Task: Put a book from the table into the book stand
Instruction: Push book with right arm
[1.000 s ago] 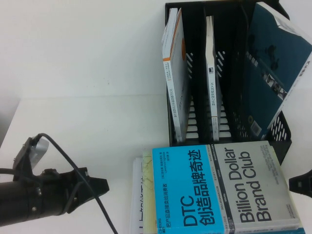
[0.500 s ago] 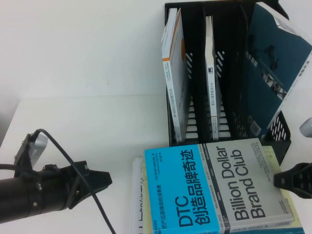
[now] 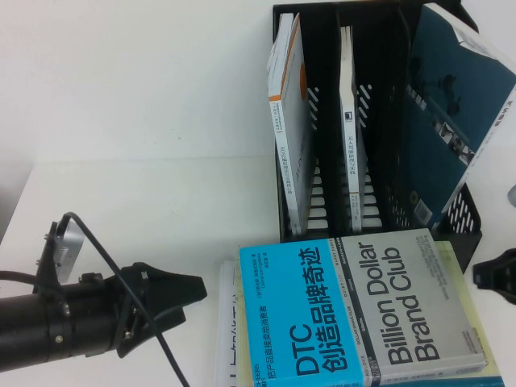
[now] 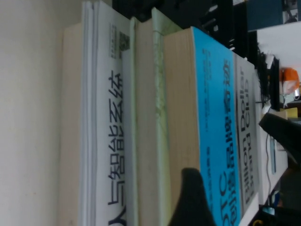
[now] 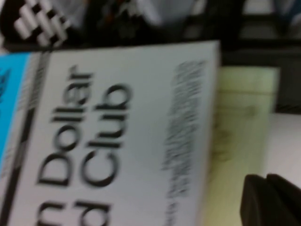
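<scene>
The thick cyan-and-grey book [image 3: 355, 306] lies flat on top of a stack at the near edge of the white table [image 3: 145, 121]. It also shows in the left wrist view [image 4: 214, 117] and the right wrist view [image 5: 117, 132]. The black book stand [image 3: 463, 219] stands just behind it. My left gripper [image 3: 200, 286] is shut and points at the stack's left side, a short gap away; its tip shows against the book's page edge [image 4: 190, 188]. My right gripper [image 3: 484, 274] is shut and empty, just off the book's right edge [image 5: 268, 188].
Under the book lie a pale yellow-green book [image 3: 469, 310] and a white book with black characters [image 4: 106, 141]. The stand holds a white-and-orange book [image 3: 286, 113], a thin white one [image 3: 347, 105] and a large dark teal one [image 3: 455, 105].
My left gripper has moved right, closer to the stack. My right gripper came in against the book's right edge, the book slid a little left, then the gripper drew back to the right.
</scene>
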Action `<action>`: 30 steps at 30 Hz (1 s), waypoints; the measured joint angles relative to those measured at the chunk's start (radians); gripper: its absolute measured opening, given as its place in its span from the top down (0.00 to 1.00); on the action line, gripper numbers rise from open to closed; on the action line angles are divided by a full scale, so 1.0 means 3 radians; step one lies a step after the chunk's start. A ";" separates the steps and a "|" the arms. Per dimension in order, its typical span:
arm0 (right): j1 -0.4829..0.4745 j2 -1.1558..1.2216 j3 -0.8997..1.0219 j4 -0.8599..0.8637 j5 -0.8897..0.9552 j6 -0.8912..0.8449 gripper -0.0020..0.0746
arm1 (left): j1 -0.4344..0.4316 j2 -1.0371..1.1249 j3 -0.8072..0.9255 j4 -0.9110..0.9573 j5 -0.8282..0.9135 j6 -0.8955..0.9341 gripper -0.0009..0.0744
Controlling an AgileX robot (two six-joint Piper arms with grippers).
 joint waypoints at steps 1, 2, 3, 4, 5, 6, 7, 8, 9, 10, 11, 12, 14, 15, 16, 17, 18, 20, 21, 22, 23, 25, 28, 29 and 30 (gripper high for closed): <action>-0.0018 0.0000 0.0000 0.0000 -0.0001 0.0001 0.96 | 0.0000 0.0000 0.0000 0.0000 0.0015 -0.0007 0.38; -0.0044 0.0000 -0.0006 0.0000 -0.0001 0.0001 0.96 | 0.0000 0.0000 0.0000 0.0000 0.0022 -0.0014 0.37; -0.0051 0.0017 -0.0013 0.0000 0.0008 0.0001 0.96 | 0.0000 0.0000 0.0000 0.0000 0.0028 -0.0021 0.37; -0.0058 0.0034 -0.0013 0.0000 0.0045 0.0001 0.96 | 0.0000 0.0000 0.0000 0.0000 0.0026 -0.0035 0.37; -0.0058 0.0060 -0.0021 0.0000 0.0105 0.0001 0.96 | 0.0000 0.0000 0.0000 0.0000 0.0026 -0.0043 0.37; -0.0058 0.0079 -0.0021 0.0000 0.0161 0.0001 0.96 | 0.0000 0.0000 0.0000 -0.0007 0.0026 -0.0046 0.37; -0.0058 0.0107 -0.0021 0.0006 0.0200 0.0001 0.96 | 0.0000 0.0000 0.0000 -0.0022 0.0029 -0.0046 0.37; -0.0058 0.0135 -0.0021 0.0006 0.0240 0.0001 0.96 | 0.0000 0.0000 0.0000 -0.0045 0.0044 -0.0046 0.37; -0.0058 0.0166 -0.0021 0.0006 0.0258 0.0001 0.96 | 0.0000 0.0000 0.0000 -0.0063 0.0060 -0.0046 0.37; -0.0058 0.0192 -0.0021 0.0006 0.0274 -0.0001 0.96 | 0.0000 0.0000 0.0000 -0.0088 0.0085 -0.0046 0.37; -0.0058 0.0221 -0.0021 0.0006 0.0291 -0.0007 0.96 | 0.0000 0.0000 0.0000 -0.0096 0.0108 -0.0046 0.37; -0.0058 0.0245 -0.0026 0.0023 0.0307 -0.0007 0.96 | 0.0000 0.0000 0.0000 -0.0104 0.0133 -0.0046 0.37; -0.0058 0.0275 -0.0040 0.0074 0.0356 -0.0007 0.96 | 0.0000 0.0000 0.0000 -0.0108 0.0166 -0.0046 0.37; -0.0063 0.0281 -0.0040 0.0100 0.0399 -0.0007 0.96 | 0.0000 0.0000 0.0000 -0.0111 0.0165 -0.0046 0.37; -0.0063 0.0288 -0.0045 0.0127 0.0433 -0.0007 0.96 | 0.0000 0.0000 0.0000 -0.0111 0.0165 -0.0046 0.37; -0.0063 0.0290 -0.0045 0.0157 0.0482 -0.0007 0.96 | 0.0000 0.0000 0.0000 -0.0117 0.0165 -0.0046 0.37; -0.0063 0.0295 -0.0045 0.0180 0.0496 -0.0007 0.96 | 0.0000 0.0000 0.0000 -0.0117 0.0165 -0.0046 0.37; -0.0063 0.0303 -0.0045 0.0221 0.0518 -0.0007 0.96 | 0.0000 0.0000 0.0000 -0.0117 0.0165 -0.0046 0.37; -0.0063 0.0310 -0.0045 0.0250 0.0551 -0.0007 0.96 | 0.0000 0.0000 0.0000 -0.0117 0.0165 -0.0046 0.37; -0.0063 0.0316 -0.0045 0.0266 0.0577 -0.0007 0.96 | 0.0000 0.0000 0.0000 -0.0117 0.0165 -0.0046 0.37; -0.0048 0.0316 -0.0045 0.0281 0.0584 -0.0007 0.96 | 0.0000 0.0000 0.0000 -0.0117 0.0165 -0.0046 0.37; 0.0016 0.0316 -0.0045 0.0286 0.0569 -0.0007 0.96 | 0.0000 0.0000 0.0000 -0.0125 0.0170 -0.0046 0.37; 0.0161 0.0316 -0.0045 0.0303 0.0529 0.0007 0.96 | 0.0000 0.0000 0.0000 -0.0125 0.0178 -0.0046 0.37; 0.0220 0.0316 -0.0045 0.0311 0.0490 0.0017 0.96 | 0.0000 0.0000 0.0000 -0.0125 0.0178 -0.0046 0.37; 0.0280 0.0316 -0.0045 0.0316 0.0444 0.0031 0.96 | 0.0000 0.0000 0.0000 -0.0125 0.0178 -0.0046 0.37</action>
